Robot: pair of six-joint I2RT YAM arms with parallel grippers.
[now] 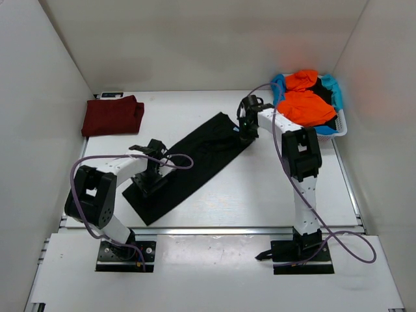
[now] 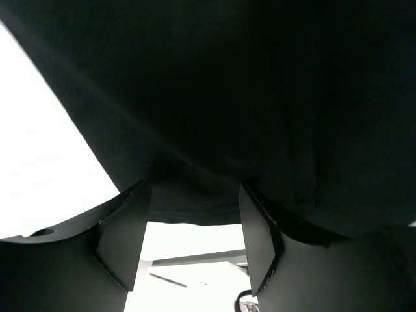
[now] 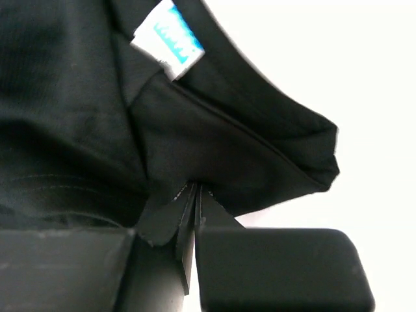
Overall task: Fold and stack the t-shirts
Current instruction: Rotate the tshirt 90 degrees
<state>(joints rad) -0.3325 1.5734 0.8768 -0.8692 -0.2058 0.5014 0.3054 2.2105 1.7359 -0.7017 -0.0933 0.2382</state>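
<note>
The black t-shirt lay as a long, soft diagonal band across the smooth white desk, with open room on both sides. The right claw was pinched shut on its collar-end corner; the left claw stood open astride the hem.

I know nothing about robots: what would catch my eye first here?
A long black t-shirt lies slantwise across the middle of the table, the right claw pinched shut on its far end and the left claw open at its near end. In the far right corner a white basket brims with bright orange cloth; a folded dark red shirt sits far left.
</note>
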